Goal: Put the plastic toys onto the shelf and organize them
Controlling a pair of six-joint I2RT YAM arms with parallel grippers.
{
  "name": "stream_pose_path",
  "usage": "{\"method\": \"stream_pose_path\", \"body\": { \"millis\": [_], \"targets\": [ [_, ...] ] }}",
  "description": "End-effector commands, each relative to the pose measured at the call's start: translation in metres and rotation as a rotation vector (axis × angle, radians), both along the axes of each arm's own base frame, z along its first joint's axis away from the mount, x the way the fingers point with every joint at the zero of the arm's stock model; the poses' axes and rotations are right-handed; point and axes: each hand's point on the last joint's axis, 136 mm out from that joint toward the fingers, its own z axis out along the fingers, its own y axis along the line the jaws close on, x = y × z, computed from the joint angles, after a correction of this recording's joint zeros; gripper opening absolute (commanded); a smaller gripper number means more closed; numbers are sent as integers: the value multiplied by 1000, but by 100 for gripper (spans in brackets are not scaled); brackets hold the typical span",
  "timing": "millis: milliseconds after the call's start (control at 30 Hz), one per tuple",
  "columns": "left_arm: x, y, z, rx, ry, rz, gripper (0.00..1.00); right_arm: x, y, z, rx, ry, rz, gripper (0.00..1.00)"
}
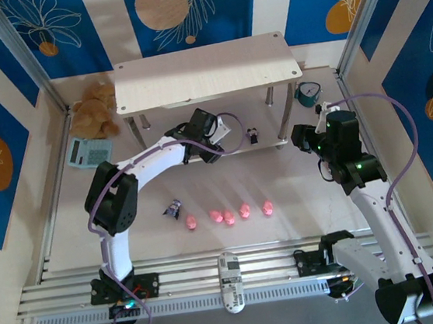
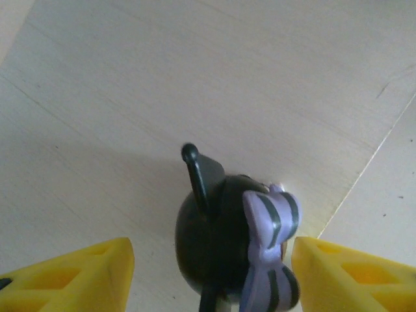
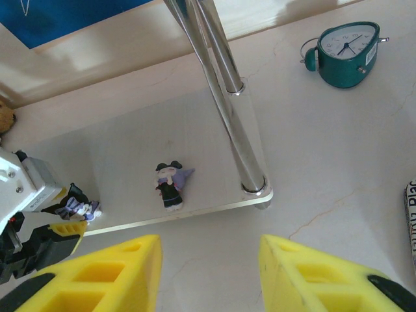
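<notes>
The shelf (image 1: 206,73) stands at the back of the table, and its lower board (image 2: 130,84) is under my left gripper (image 2: 212,250). That gripper (image 1: 213,143) is open around a dark toy with a purple striped bow (image 2: 221,240), which stands on the board with a gap at each yellow finger. A second dark toy (image 3: 170,184) stands on the same board further right (image 1: 252,134). A third dark toy (image 1: 173,208) lies on the table beside a row of several pink pigs (image 1: 229,217). My right gripper (image 3: 209,247) hangs open and empty over the table by the shelf's front right corner (image 1: 302,140).
A teal alarm clock (image 3: 348,45) (image 1: 308,93) stands right of the shelf. A brown plush bear (image 1: 95,109) and a teal calculator (image 1: 88,151) lie at the left. The shelf's silver leg (image 3: 224,91) rises near my right gripper. A white remote-like object (image 1: 230,281) rests on the front rail.
</notes>
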Motion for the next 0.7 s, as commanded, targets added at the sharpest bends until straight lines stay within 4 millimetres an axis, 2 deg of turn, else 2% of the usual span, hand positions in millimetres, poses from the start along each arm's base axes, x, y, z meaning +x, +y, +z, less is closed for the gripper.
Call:
{"method": "stream_pose_path", "body": {
  "millis": [0, 667],
  "targets": [
    [-3, 3, -4, -8, 21, -9, 66, -1, -1, -1, -3, -1, 1, 44],
    [4, 23, -21, 66, 21, 18, 66, -2, -1, -4, -3, 8, 1, 44]
  ]
}}
